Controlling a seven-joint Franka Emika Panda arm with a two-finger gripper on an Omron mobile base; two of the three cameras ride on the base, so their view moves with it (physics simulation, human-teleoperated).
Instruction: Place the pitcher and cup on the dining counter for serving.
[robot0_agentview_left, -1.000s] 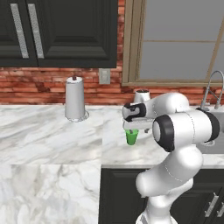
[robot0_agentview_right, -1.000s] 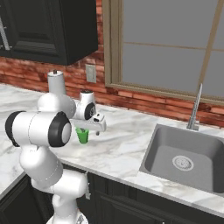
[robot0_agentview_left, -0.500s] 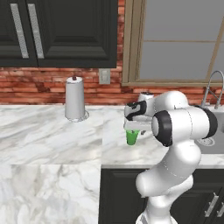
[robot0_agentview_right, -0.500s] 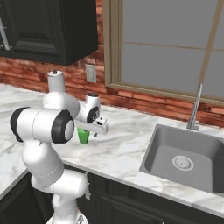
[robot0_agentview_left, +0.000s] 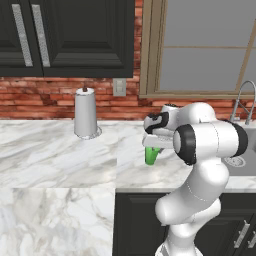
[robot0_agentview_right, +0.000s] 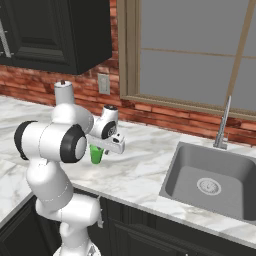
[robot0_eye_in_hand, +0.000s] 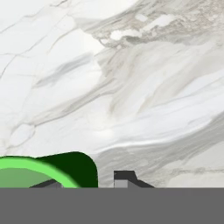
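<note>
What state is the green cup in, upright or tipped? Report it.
Upright. The cup stands on the marble counter, taper narrowing downward, under the gripper; the hand view shows its open rim facing up.

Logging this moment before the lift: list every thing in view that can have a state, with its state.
cup: upright on the marble counter, gripper over its rim
gripper: down at the cup, grip not clear
paper-towel roll: upright on its stand
faucet: no water running
sink: empty

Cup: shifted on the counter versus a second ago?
No. In the left base view the cup stands at the same spot relative to the paper-towel roll, under the pincer.
</note>
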